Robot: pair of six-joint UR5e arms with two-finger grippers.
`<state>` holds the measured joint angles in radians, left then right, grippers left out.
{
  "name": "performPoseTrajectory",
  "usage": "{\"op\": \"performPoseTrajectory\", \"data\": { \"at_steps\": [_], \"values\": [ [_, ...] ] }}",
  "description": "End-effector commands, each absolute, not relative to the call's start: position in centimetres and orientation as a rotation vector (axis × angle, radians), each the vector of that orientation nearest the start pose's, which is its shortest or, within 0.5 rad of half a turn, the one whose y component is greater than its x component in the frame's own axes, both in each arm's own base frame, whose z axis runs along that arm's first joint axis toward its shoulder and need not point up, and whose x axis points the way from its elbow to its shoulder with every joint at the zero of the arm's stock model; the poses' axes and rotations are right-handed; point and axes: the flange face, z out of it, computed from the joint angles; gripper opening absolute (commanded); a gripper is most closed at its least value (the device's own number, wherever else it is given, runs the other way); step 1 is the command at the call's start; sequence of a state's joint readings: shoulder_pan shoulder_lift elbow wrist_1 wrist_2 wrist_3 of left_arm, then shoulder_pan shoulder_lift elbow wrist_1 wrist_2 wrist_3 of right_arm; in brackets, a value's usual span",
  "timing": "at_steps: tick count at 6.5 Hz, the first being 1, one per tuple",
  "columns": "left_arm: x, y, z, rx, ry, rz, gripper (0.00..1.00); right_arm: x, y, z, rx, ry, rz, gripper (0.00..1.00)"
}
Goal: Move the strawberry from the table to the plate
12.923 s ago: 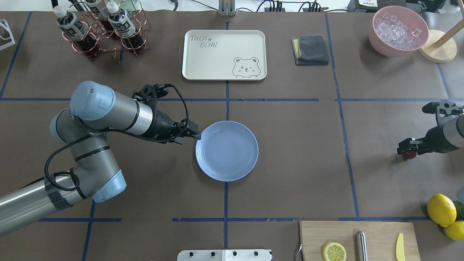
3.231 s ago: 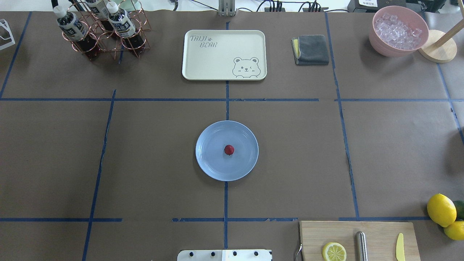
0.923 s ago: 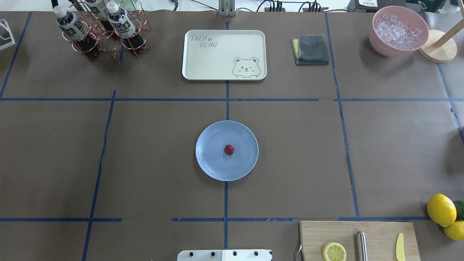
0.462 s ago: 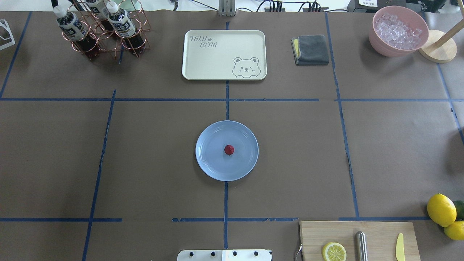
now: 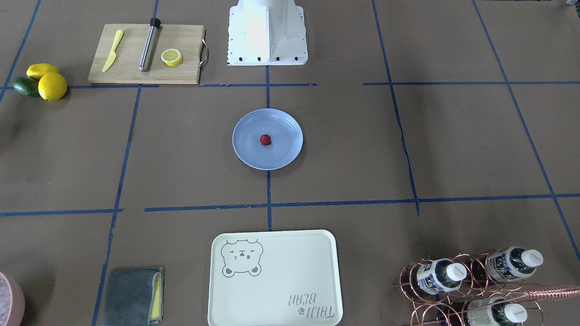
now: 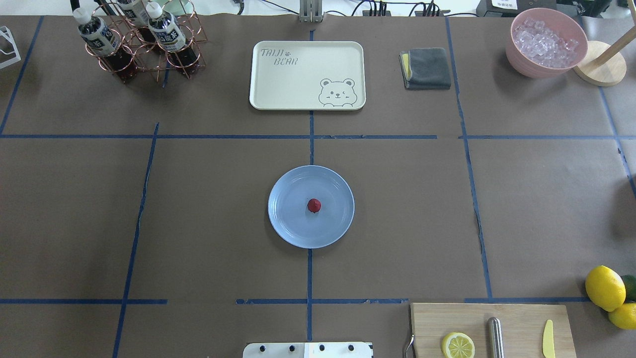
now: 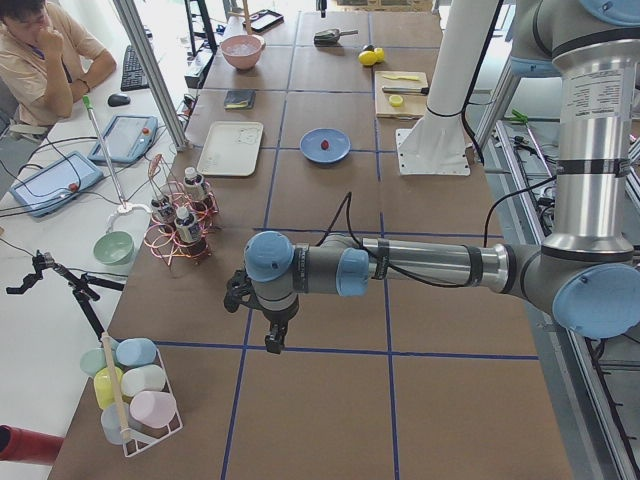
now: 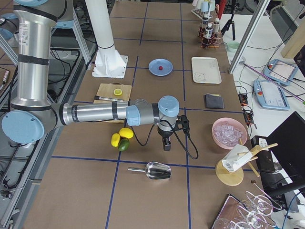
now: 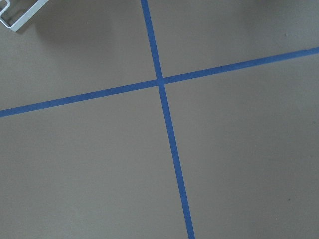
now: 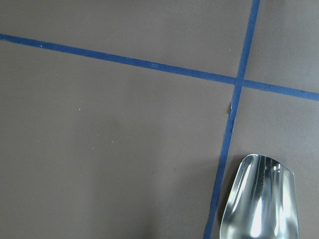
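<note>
A small dark-red strawberry lies at the middle of the round light-blue plate, which rests on the brown paper-covered table. The front-facing view shows the same strawberry on the plate. Neither arm appears in the overhead or front-facing views. My left gripper hangs over bare table far from the plate, seen only in the exterior left view. My right gripper points down near the lemons, seen clearly only in the exterior right view. Whether either is open or shut I cannot tell.
A cream bear-printed tray and a grey cloth lie beyond the plate. A bottle rack stands far left, a pink bowl of ice far right. A cutting board, lemons and a metal scoop are near the right arm.
Earlier the plate was empty and both arms were in the overhead view. Now the strawberry lies on the plate and both arms are out of that view. Only the left arm moved slightly in the last second.
</note>
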<state>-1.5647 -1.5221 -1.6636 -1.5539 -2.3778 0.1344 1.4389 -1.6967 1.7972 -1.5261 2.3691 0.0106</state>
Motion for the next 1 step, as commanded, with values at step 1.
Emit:
{"op": "performPoseTrajectory", "data": {
  "at_steps": [1],
  "values": [
    [-5.84,-47.84,63.22,0.081,0.804,0.139,1.0,0.28,-44.98,59.95,0.079,-0.806,-0.172,1.0]
  ]
}}
